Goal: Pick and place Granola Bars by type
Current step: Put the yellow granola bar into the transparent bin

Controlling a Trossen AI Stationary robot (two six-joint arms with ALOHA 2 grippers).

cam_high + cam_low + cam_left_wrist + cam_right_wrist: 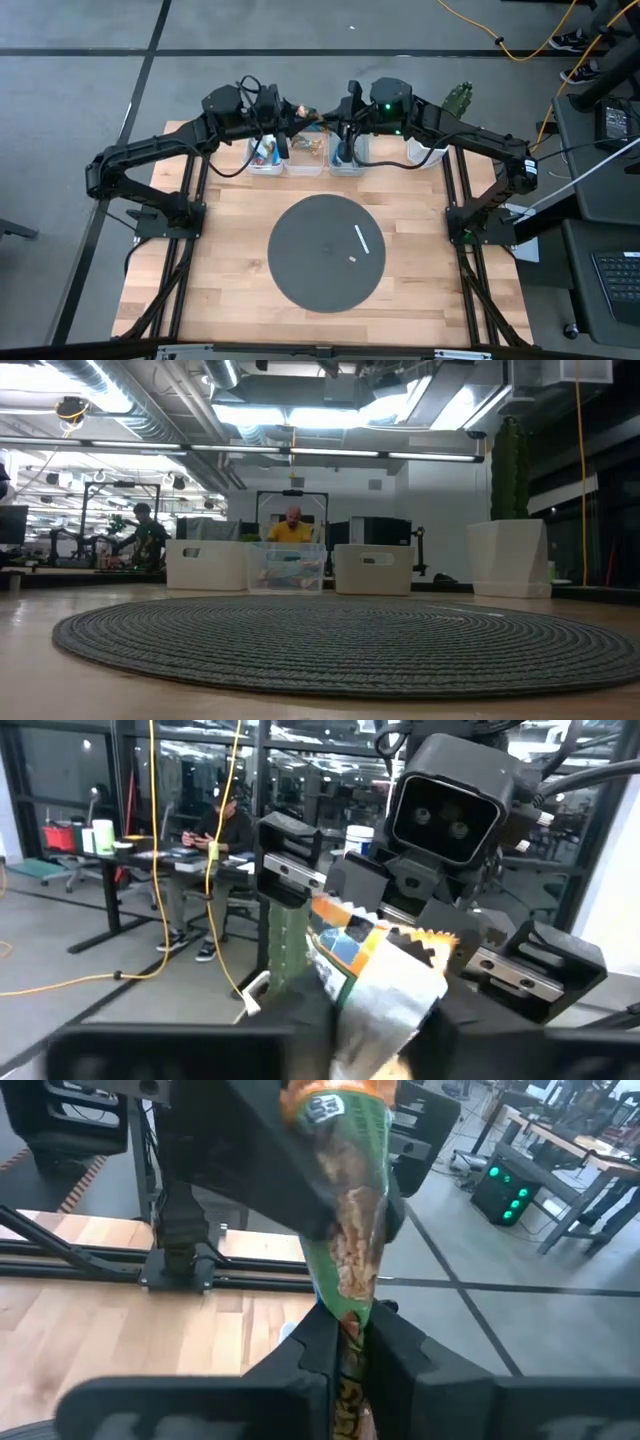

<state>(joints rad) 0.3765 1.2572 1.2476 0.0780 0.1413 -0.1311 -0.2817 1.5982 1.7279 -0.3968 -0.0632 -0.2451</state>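
One granola bar (313, 118) in a green wrapper with orange, blue and silver print hangs in the air above the bins at the table's far edge. My left gripper (297, 113) and my right gripper (330, 120) face each other across it, each shut on one end. The right wrist view shows the bar (350, 1230) running from my right fingers to the left gripper. The left wrist view shows its crinkled end (375, 960) in front of the right arm's wrist camera. More bars lie in the clear bin (265, 153) and the bin beside it (305, 152). My left gripper (385, 1025) pinches the bar's silver-blue end (390, 985) between its two fingers, coming level from the table's left side. The bar is lifted clear and points toward the other gripper. My right gripper (350, 1350) pinches the bar's opposite end (352, 1315) between its two fingers, level from the table's right side. The fingers lie along the bar's length. The bar stands out straight ahead of them, clear of the bins below.
A round dark woven mat (325, 252) covers the table's middle, with a thin white stick (361, 240) and a small scrap (352, 259) on it. The bins (288, 568) line the far edge, with a taller white container (510, 558) to the right. People sit at desks beyond the table.
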